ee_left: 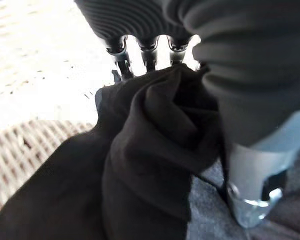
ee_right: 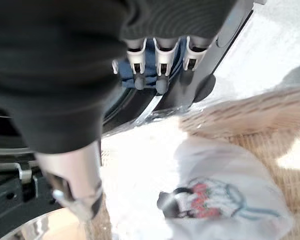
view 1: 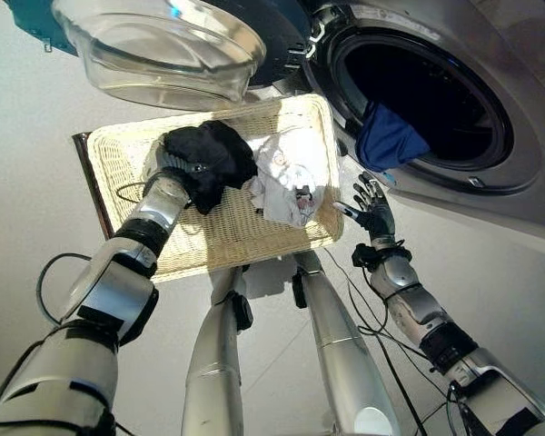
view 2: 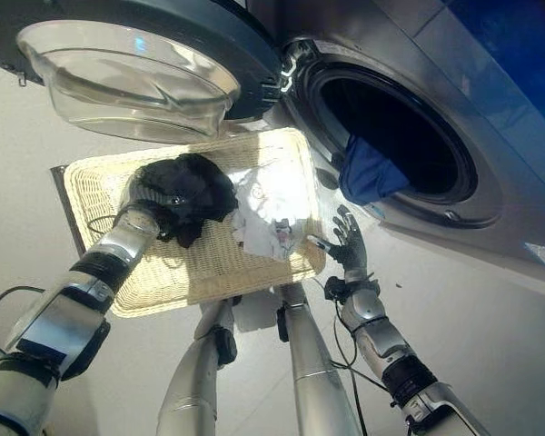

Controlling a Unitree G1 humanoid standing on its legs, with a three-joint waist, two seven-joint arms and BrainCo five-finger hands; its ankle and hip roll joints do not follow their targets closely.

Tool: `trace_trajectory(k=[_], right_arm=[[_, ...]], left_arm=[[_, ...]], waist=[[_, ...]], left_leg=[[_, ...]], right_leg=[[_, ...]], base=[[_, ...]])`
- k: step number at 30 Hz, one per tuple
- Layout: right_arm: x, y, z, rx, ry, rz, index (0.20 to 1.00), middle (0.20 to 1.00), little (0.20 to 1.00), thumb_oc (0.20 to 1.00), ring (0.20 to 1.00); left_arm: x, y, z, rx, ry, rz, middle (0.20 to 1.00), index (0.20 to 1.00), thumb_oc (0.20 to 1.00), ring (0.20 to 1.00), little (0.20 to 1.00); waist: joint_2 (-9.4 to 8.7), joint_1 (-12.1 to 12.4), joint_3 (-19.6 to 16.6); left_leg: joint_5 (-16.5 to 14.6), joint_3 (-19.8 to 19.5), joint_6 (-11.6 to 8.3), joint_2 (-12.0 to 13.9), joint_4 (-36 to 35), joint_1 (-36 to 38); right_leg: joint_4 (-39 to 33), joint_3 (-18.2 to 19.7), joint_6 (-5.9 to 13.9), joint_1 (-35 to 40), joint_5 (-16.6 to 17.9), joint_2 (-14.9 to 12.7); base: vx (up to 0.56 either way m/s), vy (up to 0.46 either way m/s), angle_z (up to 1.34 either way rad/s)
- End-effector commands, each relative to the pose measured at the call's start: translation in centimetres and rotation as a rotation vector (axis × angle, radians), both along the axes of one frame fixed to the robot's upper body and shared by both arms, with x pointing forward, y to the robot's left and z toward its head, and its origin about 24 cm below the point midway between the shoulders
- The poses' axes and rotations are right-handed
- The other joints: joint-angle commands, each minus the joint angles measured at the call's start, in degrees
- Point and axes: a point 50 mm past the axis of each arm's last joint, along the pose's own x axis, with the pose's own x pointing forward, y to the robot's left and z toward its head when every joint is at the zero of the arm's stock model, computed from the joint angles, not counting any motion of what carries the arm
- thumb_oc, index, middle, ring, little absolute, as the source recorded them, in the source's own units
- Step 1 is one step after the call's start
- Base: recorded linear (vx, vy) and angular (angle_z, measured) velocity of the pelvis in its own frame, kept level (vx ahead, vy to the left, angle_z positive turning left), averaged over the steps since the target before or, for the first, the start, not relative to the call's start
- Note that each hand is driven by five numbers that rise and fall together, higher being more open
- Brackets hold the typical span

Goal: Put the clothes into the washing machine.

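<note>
The left hand (view 1: 170, 163) rests in the wicker basket (view 1: 118, 154), its fingers open around the black garment (view 1: 213, 159). From the head views the cloth hides most of that hand. The left wrist view shows the hand still open: the fingers (ee_left: 121, 55) reach bunched black folds while the thumb (ee_left: 250, 190) is on the other side, so the garment lies between them, not yet pinched, with basket weave beyond it. Just beside the black garment, toward the washer, a white garment (view 1: 286, 177) lies crumpled in the basket. Its printed red and dark figure is small in the head views and far plainer in the right wrist view (ee_right: 230, 200). The right hand (view 1: 371, 207) hovers off the basket's edge, below the drum opening, with fingers spread and straight and nothing in them. Its own wrist view shows the fingers (ee_right: 160, 60) pointing toward the blue cloth (view 1: 389, 136), apart from it. That blue cloth hangs over the lower lip of the washer (view 1: 490, 173) mouth, partly inside the dark drum. The head views also show the open door (view 1: 163, 45) with its clear glass bowl swung out above the far end of the basket. The basket sits on a raised dark stand against the washer front.
</note>
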Motion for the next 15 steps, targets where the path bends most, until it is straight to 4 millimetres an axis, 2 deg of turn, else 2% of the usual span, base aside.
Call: trace_trajectory(k=[1,2,4,5,7,13,15], right_arm=[[-0.6,1.1,1.9,0.076,-0.096,0.065,1.000,1.000,1.000,1.000,1.000],[-0.6,1.0,2.0,0.080,-0.105,0.079,1.000,1.000,1.000,1.000,1.000],[-0.6,1.0,2.1,0.080,-0.106,0.081,1.000,1.000,1.000,1.000,1.000],[-0.8,1.2,2.1,0.079,-0.117,0.102,1.000,1.000,1.000,1.000,1.000],[-0.9,1.3,2.2,0.081,-0.123,0.116,1.000,1.000,1.000,1.000,1.000],[-1.4,1.9,2.2,0.055,-0.149,0.165,1.000,1.000,1.000,1.000,1.000],[-2.0,2.3,2.3,0.005,-0.185,0.183,1.000,1.000,1.000,1.000,1.000]], left_arm=[[-0.9,0.1,-5.9,-0.027,0.294,-0.060,0.200,0.200,0.200,0.200,0.200],[-0.7,0.3,-5.1,0.046,0.279,-0.063,0.200,0.200,0.200,0.200,0.200],[-0.7,0.3,-4.9,0.062,0.281,-0.066,0.200,0.200,0.200,0.200,0.200],[-0.4,0.1,-3.9,0.191,0.261,-0.072,0.200,0.200,0.200,0.200,0.200],[-0.3,-0.2,-3.3,0.232,0.232,-0.082,0.200,0.200,0.200,0.200,0.200],[0.1,-3.5,-0.2,0.292,-0.098,-0.234,0.200,0.200,0.200,0.200,0.200],[-0.5,-5.1,0.6,0.247,-0.254,-0.290,0.200,0.200,0.200,0.200,0.200]], waist=[[-3.58,-2.57,1.26],[-3.64,-2.72,1.26],[-3.65,-2.74,1.26],[-3.65,-2.77,1.26],[-3.63,-2.67,1.26],[-2.39,-1.41,1.26],[-1.03,-0.04,1.26]], left_leg=[[-4.84,-0.16,-2.39,-0.34,7.36,-1.05],[-5.14,-0.08,-2.32,-0.35,7.65,-1.56],[-5.17,-0.06,-2.32,-0.34,7.71,-1.61],[-5.16,0.06,-2.29,-0.39,7.81,-1.86],[-5.01,0.08,-2.25,-0.43,7.58,-1.72],[-3.19,-0.46,-2.30,-0.87,4.53,1.01],[-2.03,-1.60,-2.31,-1.35,2.91,2.52]], right_leg=[[-3.96,1.13,4.93,1.18,1.07,0.93],[-4.02,1.31,4.91,0.70,1.10,1.00],[-4.04,1.34,4.90,0.67,1.12,1.00],[-4.07,1.48,4.86,0.48,1.26,1.03],[-3.98,1.48,4.86,0.60,1.20,1.07],[-3.95,1.27,4.84,3.10,0.58,1.07],[-3.71,0.70,4.89,4.68,0.23,0.87]], base=[[0.01,0.048,-0.06],[0.00,0.000,0.00],[0.00,0.029,-0.02],[0.00,0.040,-0.01],[-0.01,0.032,-0.04],[-0.03,0.008,0.00],[-0.04,-0.035,0.09]])
